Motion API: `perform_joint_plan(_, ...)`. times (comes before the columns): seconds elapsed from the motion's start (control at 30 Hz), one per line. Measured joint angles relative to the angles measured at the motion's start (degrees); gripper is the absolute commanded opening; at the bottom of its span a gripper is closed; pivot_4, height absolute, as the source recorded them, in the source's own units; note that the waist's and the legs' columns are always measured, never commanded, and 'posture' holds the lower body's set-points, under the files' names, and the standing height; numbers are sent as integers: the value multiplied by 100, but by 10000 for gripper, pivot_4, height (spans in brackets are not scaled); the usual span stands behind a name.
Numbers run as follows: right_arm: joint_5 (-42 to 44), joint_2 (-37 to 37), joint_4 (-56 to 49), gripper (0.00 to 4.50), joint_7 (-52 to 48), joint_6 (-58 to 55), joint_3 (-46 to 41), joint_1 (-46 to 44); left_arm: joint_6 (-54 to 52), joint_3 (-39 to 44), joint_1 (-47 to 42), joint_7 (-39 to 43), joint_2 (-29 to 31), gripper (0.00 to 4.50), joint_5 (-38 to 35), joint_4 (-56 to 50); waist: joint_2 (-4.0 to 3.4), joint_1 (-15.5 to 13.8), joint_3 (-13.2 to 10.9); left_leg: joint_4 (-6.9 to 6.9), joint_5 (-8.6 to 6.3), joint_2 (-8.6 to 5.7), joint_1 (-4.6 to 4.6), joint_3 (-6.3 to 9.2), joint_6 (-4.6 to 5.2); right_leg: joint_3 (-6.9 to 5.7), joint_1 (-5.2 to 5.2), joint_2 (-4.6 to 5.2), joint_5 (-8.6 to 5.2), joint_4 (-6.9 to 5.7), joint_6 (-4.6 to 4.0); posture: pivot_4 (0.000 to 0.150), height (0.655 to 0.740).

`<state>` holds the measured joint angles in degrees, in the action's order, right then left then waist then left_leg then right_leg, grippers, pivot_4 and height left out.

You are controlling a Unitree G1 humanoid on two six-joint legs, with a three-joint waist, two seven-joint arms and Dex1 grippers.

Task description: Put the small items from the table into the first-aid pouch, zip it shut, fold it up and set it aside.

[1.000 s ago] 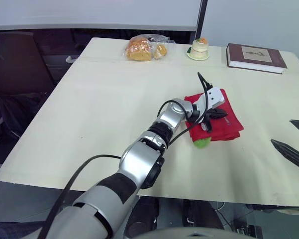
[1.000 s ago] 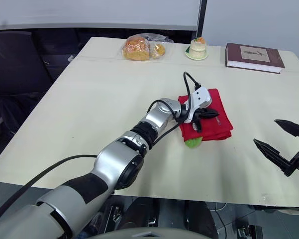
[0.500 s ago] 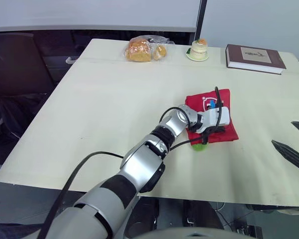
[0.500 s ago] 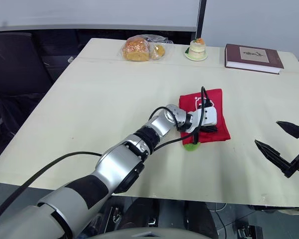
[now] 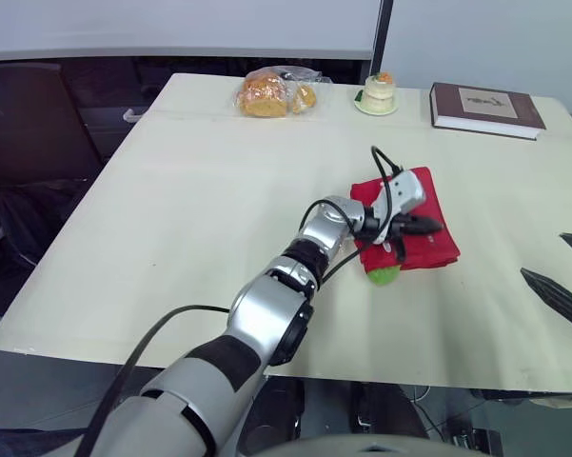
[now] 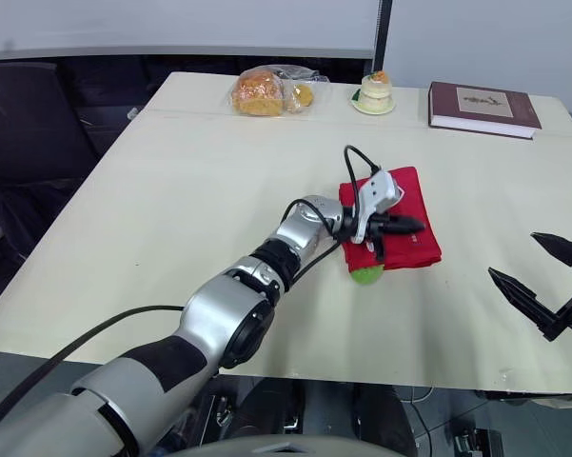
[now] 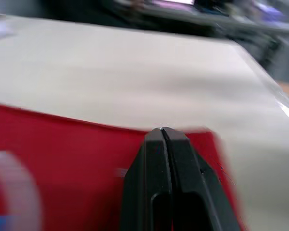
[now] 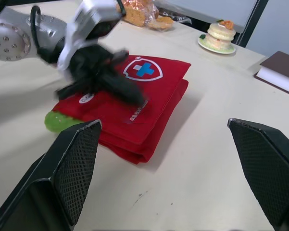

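A red first-aid pouch (image 8: 149,91) is seen lying folded in layers on the pale bench (image 5: 200,190), towards the robot's right side. A white shield with a blue cross is printed on its top face. A small white oval label and a short line of white lettering are also carried on the fabric, but neither can be read. A green item (image 5: 384,275) is found at the near edge of the pouch, touching it and partly tucked under the fold.

The left gripper (image 7: 162,131) is held over the top face of the pouch with its two black fingers pressed together, clenched; nothing can be made out between them. Whether the fingers touch the fabric cannot be told. The right gripper (image 6: 541,274) is held apart from the pouch, out by the bench's right edge, with its fingers spread wide and nothing in them.

Along the far edge of the bench, well apart from the pouch, a clear bag of bread (image 5: 271,93), a small cake on a plate (image 5: 379,93) and a brown book (image 5: 485,103) are set. A pale panel is borne on the book's cover; its writing cannot be read.
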<state>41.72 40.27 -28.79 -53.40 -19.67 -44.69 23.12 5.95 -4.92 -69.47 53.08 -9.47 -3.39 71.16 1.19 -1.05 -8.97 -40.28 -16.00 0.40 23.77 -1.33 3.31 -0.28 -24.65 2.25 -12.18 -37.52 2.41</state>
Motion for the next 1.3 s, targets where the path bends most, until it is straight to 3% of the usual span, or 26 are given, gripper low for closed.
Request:
perform_joint_plan(0.13, -1, 0, -4, 45000, 11, 1, 1, 0, -299, 744, -658, -1276, -44, 329, -360, 291, 0, 4, 0, 0, -2, -1, 0, -1, 3, 0, 0, 0, -9, 0, 16, 1500, 7289)
perform_joint_plan(0.23, -2, -3, -5, 45000, 21, 2, 1, -1, -504, 884, -684, -1731, -47, 329, -333, 503, 0, 8, 0, 1, -2, -2, -3, -1, 3, 0, 0, 0, -9, -2, 14, 1500, 7289)
perform_joint_plan(0.43, -1, -10, -27, 45000, 50, 3, 2, -4, -880, 207, -631, -2035, -52, 329, 611, 633, -1, 7, 1, 1, -2, -5, -4, -1, 3, 1, 2, 0, -5, -3, 7, 1500, 7289)
perform_joint_plan(0.7, -1, -109, -141, 45000, 84, 4, 2, 81, -1144, 358, -608, -2814, -37, 329, 809, 537, -5, 26, 5, 1, -2, 0, -11, -3, 2, 3, 3, -1, -4, -9, 6, 1500, 7289)
perform_joint_plan(0.9, -275, -116, -90, 45000, 155, 25, 271, 30, -550, 229, -617, -3205, 63, 329, 1201, 641, -4, 14, 4, 1, -2, -2, -6, -3, 2, 3, 1, 0, -2, -8, 3, 1500, 7289)
perform_joint_plan(1.03, -369, -115, 141, 45000, 220, 35, 465, -180, -224, 534, -731, -2712, 267, 329, 978, 678, -5, 24, -2, 1, -2, -2, -2, -7, 2, 5, -7, 0, -1, -8, 1, 1500, 7289)
perform_joint_plan(1.17, -375, 16, 522, 45000, 333, -44, 704, -618, 133, 884, -866, -801, 910, 329, 472, 338, -13, 25, -4, 4, -2, -2, -3, -7, 2, 4, -8, -1, -1, -11, -1, 1500, 7289)
perform_joint_plan(1.27, -371, 129, 784, 45000, 426, -251, 947, -1000, 83, 881, -595, 364, 1385, 7643, 298, -23, -17, 74, -4, 4, -2, 0, -8, -16, 2, 12, -8, -3, -1, -16, -2, 1500, 7289)
perform_joint_plan(1.3, -372, 230, 981, 45000, 457, -394, 1141, -1264, -23, 857, -345, 947, 1720, 12427, 201, -339, -19, 120, -4, 4, -1, 2, -11, -16, 2, 13, -8, -3, -1, -17, -3, 1500, 7289)
